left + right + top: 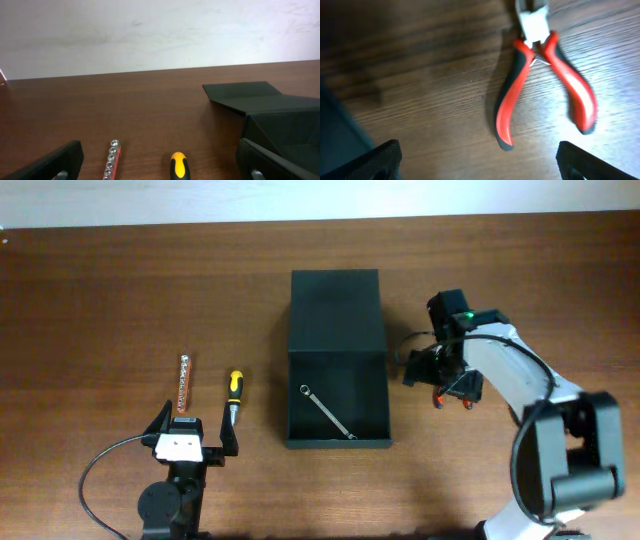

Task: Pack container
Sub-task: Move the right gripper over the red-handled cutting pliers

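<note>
The container point(337, 360) is a matte black rectangular box in the table's middle, its flap lid open toward the far side; it also shows at the right of the left wrist view point(280, 112). A silver wrench point(328, 412) lies inside it. My right gripper point(440, 375) is open and hovers just right of the box over red-handled pliers point(540, 80), which lie on the table between the fingers. My left gripper point(192, 438) is open and empty near the front edge, in front of a yellow-and-black screwdriver point(233, 395) and a red socket rail point(185, 382).
The screwdriver point(179, 166) and socket rail point(112, 159) lie side by side on the wood table left of the box. A black cable point(100, 470) loops at the left arm's base. A pale wall runs behind the table.
</note>
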`<action>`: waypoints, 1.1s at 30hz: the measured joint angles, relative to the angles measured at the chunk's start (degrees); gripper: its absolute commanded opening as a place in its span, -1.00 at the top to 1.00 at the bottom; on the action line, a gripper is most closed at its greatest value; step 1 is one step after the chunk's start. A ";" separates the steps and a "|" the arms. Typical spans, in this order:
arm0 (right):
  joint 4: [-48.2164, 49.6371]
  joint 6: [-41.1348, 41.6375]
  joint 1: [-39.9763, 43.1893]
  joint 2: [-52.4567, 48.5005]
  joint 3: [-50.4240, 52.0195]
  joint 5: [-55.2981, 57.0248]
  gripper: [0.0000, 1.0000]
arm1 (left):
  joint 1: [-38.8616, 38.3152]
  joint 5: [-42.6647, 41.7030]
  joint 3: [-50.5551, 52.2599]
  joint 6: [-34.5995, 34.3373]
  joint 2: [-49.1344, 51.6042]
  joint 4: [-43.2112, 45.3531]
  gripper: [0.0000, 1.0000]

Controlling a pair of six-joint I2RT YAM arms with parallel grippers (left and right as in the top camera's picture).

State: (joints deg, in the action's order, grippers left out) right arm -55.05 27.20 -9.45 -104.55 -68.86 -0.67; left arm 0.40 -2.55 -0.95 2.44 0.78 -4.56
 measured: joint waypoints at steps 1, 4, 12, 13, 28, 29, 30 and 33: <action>0.02 0.02 -0.15 -0.76 0.00 0.04 -0.98 | 0.00 0.00 0.00 -0.02 0.00 0.00 -0.99; 0.50 0.02 -0.39 -2.38 0.00 0.48 -0.98 | 0.00 0.00 0.00 0.00 0.00 0.00 -0.98; 2.69 0.02 -0.39 -2.91 0.02 2.45 -0.97 | 0.00 0.00 0.00 -0.02 0.00 0.00 -0.99; 2.91 0.04 -0.39 -2.91 0.02 2.45 -0.98 | 0.00 0.00 0.00 -0.02 0.00 0.00 -0.99; 5.29 -0.17 0.24 -3.10 0.04 1.79 -0.98 | 0.00 -0.02 0.00 0.00 0.00 0.00 -0.99; 5.27 -0.22 0.63 -3.10 0.04 1.46 -0.98 | 0.00 -0.02 0.00 0.00 0.00 0.00 -0.99; 5.29 -0.28 0.98 -3.10 0.04 1.27 -0.98 | 0.00 0.00 0.00 -0.02 0.00 0.00 -0.98; 5.31 -0.63 1.86 -3.10 0.04 1.01 -0.97 | 0.00 -0.02 0.00 -0.02 0.00 0.00 -0.99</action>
State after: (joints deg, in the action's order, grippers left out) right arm -49.74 26.57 -7.60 -107.66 -68.82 0.34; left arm 0.40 -2.57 -0.95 2.42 0.78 -4.56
